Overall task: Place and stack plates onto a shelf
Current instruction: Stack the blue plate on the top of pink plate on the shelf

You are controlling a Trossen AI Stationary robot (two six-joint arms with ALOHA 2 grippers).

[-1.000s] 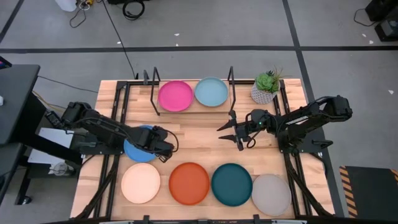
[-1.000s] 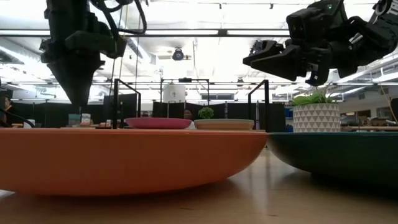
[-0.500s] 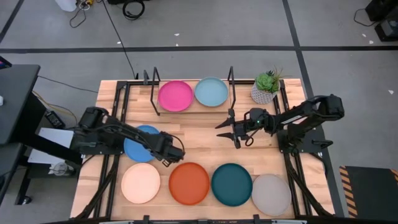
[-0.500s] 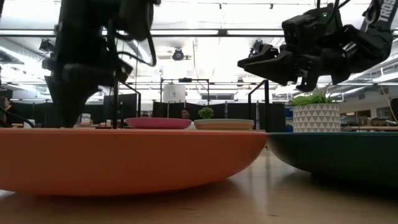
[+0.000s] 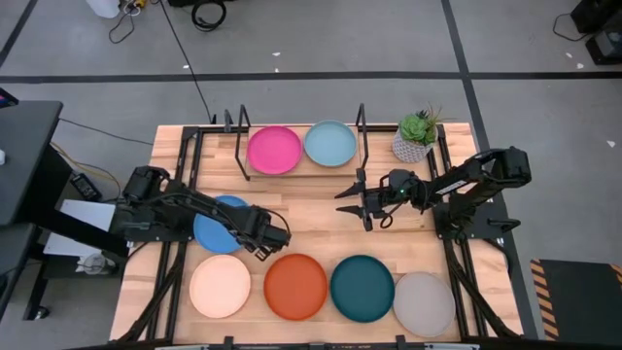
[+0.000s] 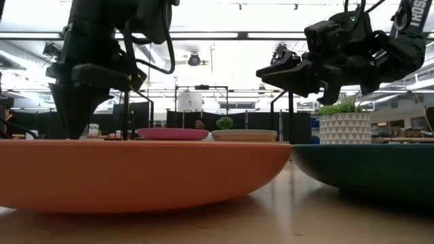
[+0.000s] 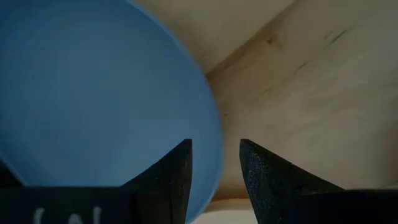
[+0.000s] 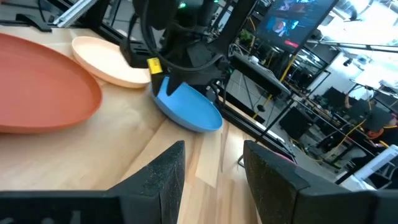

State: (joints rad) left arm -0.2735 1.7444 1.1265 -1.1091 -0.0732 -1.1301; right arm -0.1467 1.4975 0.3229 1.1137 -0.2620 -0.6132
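Blue matte plate (image 7: 93, 93), round, low-rimmed, between left gripper (image 7: 214, 171) fingers.

My two arms are matte black throughout, built of jointed tubular links with thin black cables looped along them. The left arm (image 5: 185, 214) is bulkier at its wrist housing, and a small yellow tag shows on it in the right wrist view. The right arm (image 5: 466, 180) carries white lettering at about two o'clock in the low view. My fingers (image 7: 267, 180) are dark, grainy wedges tapering to blunt tips.
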